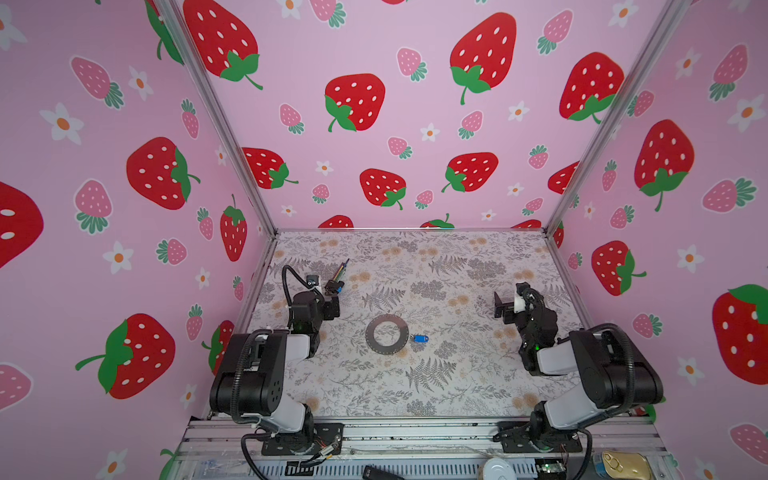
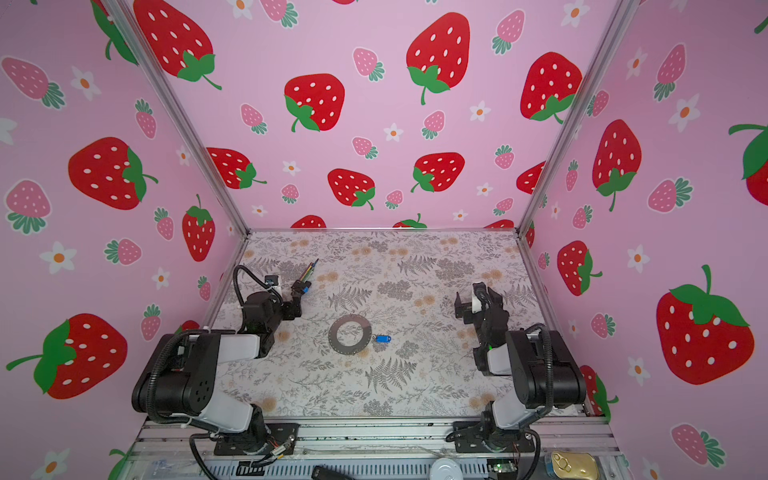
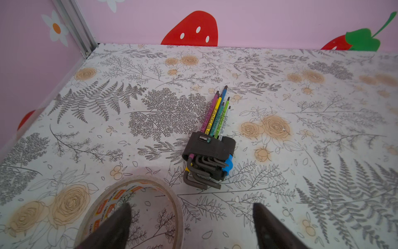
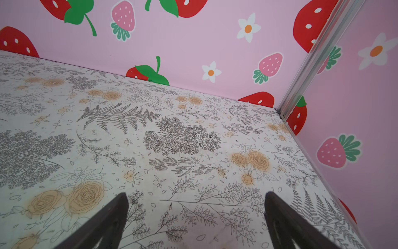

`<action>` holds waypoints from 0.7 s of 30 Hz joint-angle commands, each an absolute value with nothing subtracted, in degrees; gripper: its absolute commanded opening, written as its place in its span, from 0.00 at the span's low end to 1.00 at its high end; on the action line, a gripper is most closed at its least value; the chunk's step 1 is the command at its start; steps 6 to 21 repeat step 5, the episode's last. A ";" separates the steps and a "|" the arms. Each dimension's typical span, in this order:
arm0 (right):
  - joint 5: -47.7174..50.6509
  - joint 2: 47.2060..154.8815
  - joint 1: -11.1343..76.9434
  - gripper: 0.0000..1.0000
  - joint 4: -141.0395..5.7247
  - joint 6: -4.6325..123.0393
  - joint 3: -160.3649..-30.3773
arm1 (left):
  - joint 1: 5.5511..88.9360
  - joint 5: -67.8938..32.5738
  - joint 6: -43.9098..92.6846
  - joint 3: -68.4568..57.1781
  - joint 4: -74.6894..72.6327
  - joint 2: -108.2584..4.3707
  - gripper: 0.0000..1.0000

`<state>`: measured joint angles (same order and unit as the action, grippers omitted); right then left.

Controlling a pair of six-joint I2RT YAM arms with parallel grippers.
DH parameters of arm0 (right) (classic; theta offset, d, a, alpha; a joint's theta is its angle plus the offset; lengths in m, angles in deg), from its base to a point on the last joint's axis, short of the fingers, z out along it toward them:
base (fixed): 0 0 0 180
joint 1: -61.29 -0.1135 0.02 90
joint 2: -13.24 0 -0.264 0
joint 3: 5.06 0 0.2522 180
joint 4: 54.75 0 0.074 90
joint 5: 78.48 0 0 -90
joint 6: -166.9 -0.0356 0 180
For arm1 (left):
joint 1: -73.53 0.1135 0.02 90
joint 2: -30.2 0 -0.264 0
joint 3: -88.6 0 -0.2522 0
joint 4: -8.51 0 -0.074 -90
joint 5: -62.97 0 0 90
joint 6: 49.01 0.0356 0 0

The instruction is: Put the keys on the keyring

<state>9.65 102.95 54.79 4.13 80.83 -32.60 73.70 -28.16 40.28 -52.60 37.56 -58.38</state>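
Left gripper [image 3: 191, 207] and right gripper [image 4: 196, 194] hung with jaws spread wide and empty, both well apart from the work.

Between the arms in both top views, the keys [image 1: 420, 338] (a bright-blue plastic tag joined to a tiny silver key) lay on the floral table [image 1: 415, 386] just beside the grey keyring [image 1: 386, 320], on the right arm's side; whether the two touched could not be told. Near the left gripper sat a Wera hex key set [image 3: 209, 155] and a clear tape roll [image 3: 178, 215]. Tag and key looked light and rigid, probably best pinched across the tag's narrow sides, since the metal key seemed small and slick. Thin and stiff, the ring lay flat and would likely need catching at its rim.
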 commanded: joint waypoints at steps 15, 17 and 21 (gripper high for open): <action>10.35 102.95 55.36 0.99 4.43 79.36 -33.10 | 73.88 -27.91 39.56 -51.36 38.17 -58.59 0.99; 10.35 102.95 55.36 0.99 4.43 79.36 -33.10 | 73.88 -27.91 39.56 -51.36 38.17 -58.59 0.99; 10.35 102.95 55.36 0.99 4.43 79.36 -33.10 | 73.88 -27.91 39.56 -51.36 38.17 -58.59 0.99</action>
